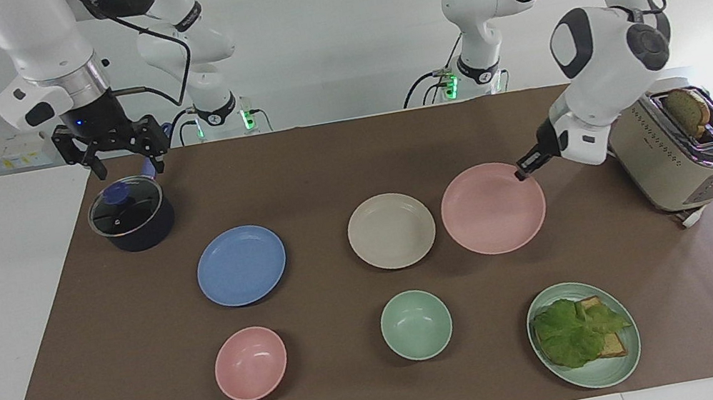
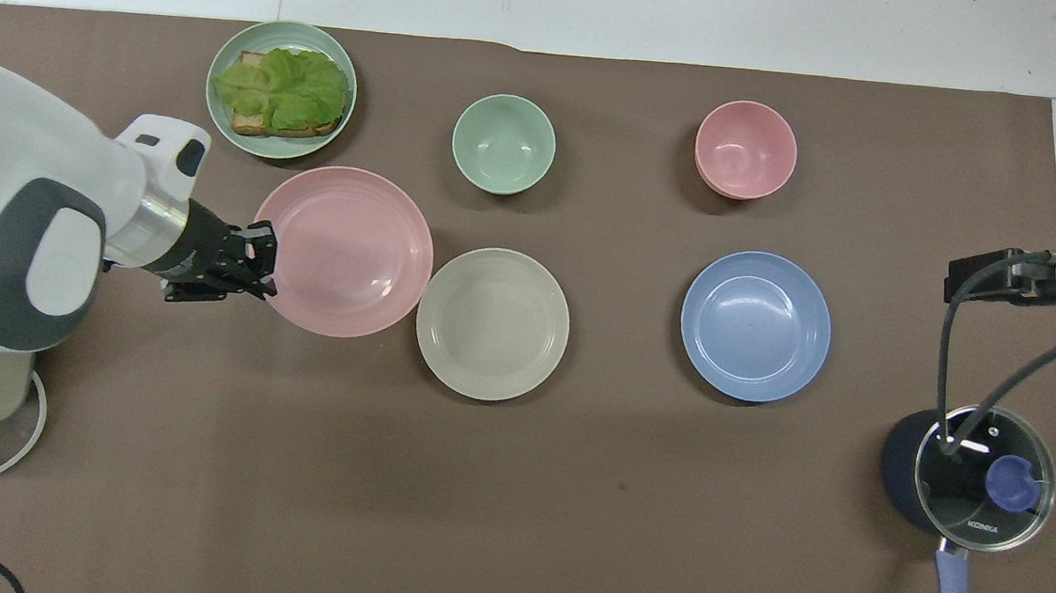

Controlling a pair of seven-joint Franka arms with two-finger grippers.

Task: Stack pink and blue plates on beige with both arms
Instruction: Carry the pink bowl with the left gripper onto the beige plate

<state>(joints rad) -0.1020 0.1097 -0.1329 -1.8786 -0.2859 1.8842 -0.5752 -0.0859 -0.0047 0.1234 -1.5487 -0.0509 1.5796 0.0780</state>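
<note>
My left gripper [image 1: 521, 172] [image 2: 267, 262] is shut on the rim of the pink plate [image 1: 493, 208] [image 2: 343, 251] and holds it in the air, tilted a little, with its edge beside the beige plate [image 1: 391, 230] [image 2: 493, 323]. The beige plate lies flat in the middle of the brown mat. The blue plate [image 1: 241, 265] [image 2: 756, 325] lies flat on the mat toward the right arm's end. My right gripper [image 1: 119, 160] hangs open above the lidded pot [image 1: 131, 216] [image 2: 971, 477] and waits there; only its wrist shows in the overhead view.
A pink bowl [image 1: 250, 363], a green bowl [image 1: 416, 324] and a green plate with lettuce and toast [image 1: 583, 334] sit in the row farthest from the robots. A toaster [image 1: 686, 156] holding bread stands at the left arm's end.
</note>
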